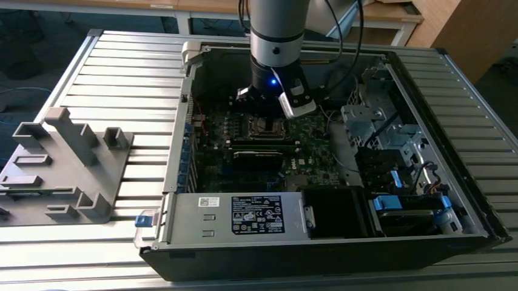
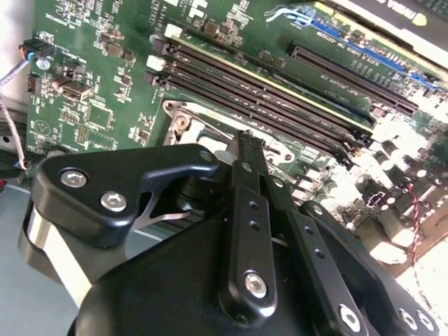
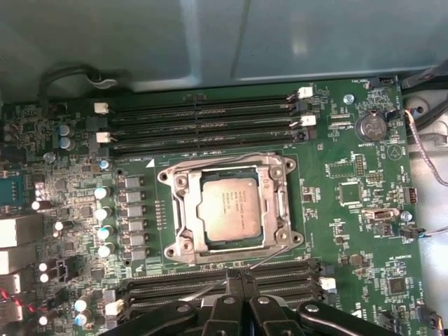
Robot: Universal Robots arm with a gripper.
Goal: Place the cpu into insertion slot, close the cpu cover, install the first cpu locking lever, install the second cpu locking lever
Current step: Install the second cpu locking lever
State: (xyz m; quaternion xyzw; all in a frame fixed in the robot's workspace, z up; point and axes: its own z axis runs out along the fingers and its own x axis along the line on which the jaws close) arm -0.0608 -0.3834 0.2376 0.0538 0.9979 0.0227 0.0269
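The cpu (image 3: 227, 208) lies flat in the insertion slot (image 3: 173, 246) on the green motherboard. Around it the silvery cpu cover (image 3: 224, 166) lies down, and the chip shows through its window. A thin wire lever (image 3: 269, 257) runs from the socket's corner toward my gripper (image 3: 239, 277). The black fingers stand together, shut, just beside the socket over the memory slots. In the second wrist view the gripper (image 2: 250, 140) tips sit at the edge of the socket frame (image 2: 183, 120). In the exterior view the gripper (image 1: 264, 116) hangs low inside the open case above the socket (image 1: 263, 128).
Long memory slots (image 3: 203, 119) flank the socket on two sides. A black card (image 1: 259, 155) and a labelled power supply (image 1: 251, 215) lie nearer the case front. Drive bays and cables (image 1: 389, 151) fill the exterior view's right. A grey fixture (image 1: 65, 163) stands outside the case.
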